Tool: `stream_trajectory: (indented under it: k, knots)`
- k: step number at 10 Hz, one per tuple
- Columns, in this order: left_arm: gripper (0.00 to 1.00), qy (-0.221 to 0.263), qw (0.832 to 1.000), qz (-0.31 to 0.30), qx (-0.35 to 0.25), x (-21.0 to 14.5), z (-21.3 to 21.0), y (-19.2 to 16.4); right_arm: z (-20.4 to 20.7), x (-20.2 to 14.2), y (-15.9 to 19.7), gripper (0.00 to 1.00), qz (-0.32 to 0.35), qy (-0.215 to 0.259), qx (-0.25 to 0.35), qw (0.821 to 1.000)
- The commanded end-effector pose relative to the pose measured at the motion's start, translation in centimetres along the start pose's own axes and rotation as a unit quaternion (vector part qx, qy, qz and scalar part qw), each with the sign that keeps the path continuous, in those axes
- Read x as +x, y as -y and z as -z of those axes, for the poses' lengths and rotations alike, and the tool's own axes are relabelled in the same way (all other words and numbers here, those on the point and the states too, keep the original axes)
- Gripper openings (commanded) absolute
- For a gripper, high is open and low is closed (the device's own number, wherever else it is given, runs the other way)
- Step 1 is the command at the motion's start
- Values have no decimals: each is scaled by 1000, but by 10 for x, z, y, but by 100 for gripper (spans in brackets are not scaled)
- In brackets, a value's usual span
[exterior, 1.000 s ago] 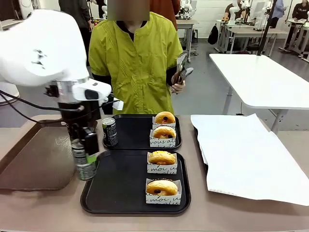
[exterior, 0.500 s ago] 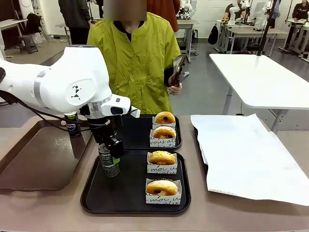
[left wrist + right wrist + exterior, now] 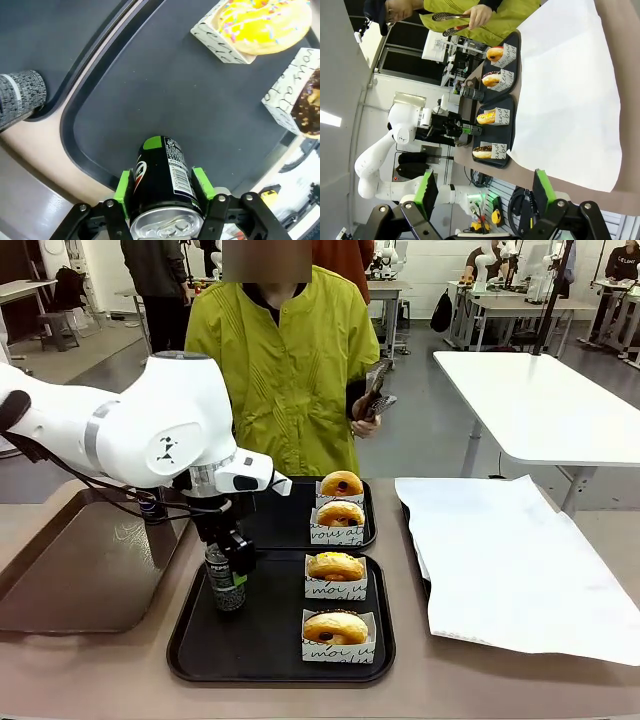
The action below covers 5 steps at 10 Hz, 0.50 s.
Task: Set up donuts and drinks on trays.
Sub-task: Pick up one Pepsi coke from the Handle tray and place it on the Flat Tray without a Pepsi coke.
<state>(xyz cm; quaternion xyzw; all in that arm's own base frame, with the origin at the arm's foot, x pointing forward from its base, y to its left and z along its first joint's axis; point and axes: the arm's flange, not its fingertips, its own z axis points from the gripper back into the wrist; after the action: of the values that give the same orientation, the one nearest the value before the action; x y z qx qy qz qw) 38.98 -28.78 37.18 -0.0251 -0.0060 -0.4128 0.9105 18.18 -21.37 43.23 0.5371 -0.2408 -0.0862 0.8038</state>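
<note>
The left gripper (image 3: 162, 187) is clamped on an upright can (image 3: 225, 578) — green pads on either side — low over the near black tray's (image 3: 250, 660) left part, beside two boxed donuts (image 3: 336, 567). The right gripper (image 3: 485, 187) hangs spread wide, holding nothing. Farther off, the second tray (image 3: 280, 515) carries two more donuts.

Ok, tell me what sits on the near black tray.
The near black tray carries two boxed donuts, one behind the other, and a Pepsi can clamped in the left gripper. Whether the can's base touches the tray is hidden.
</note>
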Motion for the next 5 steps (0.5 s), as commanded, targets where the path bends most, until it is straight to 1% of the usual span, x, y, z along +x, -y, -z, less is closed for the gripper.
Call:
stream_trajectory:
  k: [1,2,3,5]
  knots:
    - [59,6,1000,-12,19,4,6,-2,0,2,0,100,-10,5,9,1000]
    - [59,5,1000,-6,21,5,7,-4,0,2,0,100,-10,5,9,1000]
    - [100,9,1000,1,19,5,5,-3,0,2,0,100,-10,5,9,1000]
    - [100,19,1000,-1,10,-1,-7,2,0,2,0,100,-10,5,9,1000]
